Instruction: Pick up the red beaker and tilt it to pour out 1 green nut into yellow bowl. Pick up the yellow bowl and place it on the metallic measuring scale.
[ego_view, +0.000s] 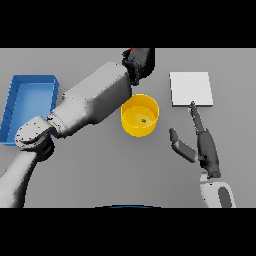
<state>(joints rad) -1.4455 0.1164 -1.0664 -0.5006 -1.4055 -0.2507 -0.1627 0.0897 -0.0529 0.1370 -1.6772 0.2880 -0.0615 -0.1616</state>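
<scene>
Yellow bowl (140, 116) with the green nut (144, 120) looks light and rigid; grab its rim. Right robot hand (204, 145) is spread wide, left robot hand (139, 62) grips the red beaker (132, 50).

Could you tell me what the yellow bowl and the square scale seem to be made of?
Yellow bowl: probably plastic, given its uniform bright colour and matte, thin wall. Measuring scale: a flat, pale grey-white plate, possibly brushed metal, though it shows no clear shine.
</scene>
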